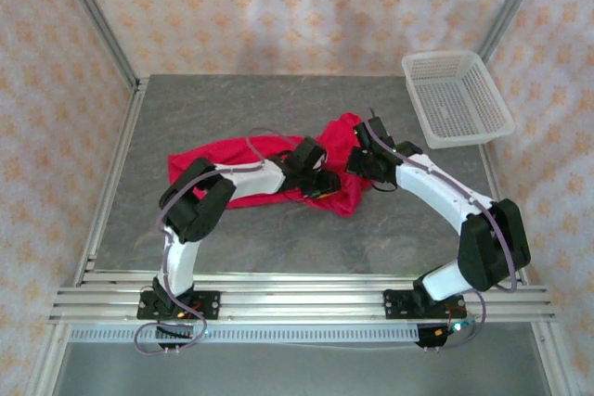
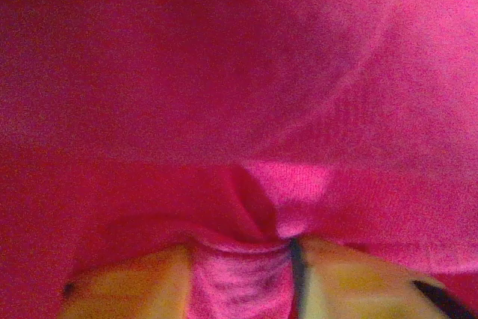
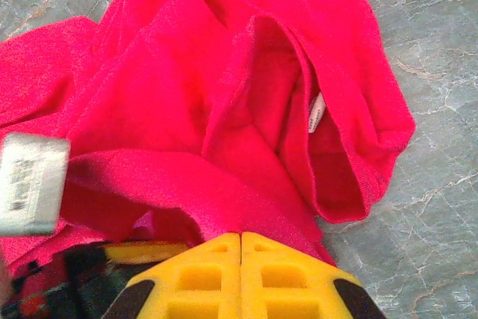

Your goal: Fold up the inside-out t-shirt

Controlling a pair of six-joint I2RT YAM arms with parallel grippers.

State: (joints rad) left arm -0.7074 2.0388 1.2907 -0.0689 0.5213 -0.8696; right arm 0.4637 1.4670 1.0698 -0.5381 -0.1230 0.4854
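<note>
The inside-out t-shirt (image 1: 209, 157) lies crumpled in the middle of the table (image 1: 278, 243), off every edge, the left gripper (image 2: 243, 278) closing on a fold and the right gripper (image 3: 240, 244) with jaws together above the cloth.

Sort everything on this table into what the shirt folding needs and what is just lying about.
For the job:
- red t-shirt, crumpled, not yet folded
- left fingers, closing on a fold of it
- right fingers, shut together at its edge

Lying about:
- white basket, in the far right corner, apart from the shirt
</note>
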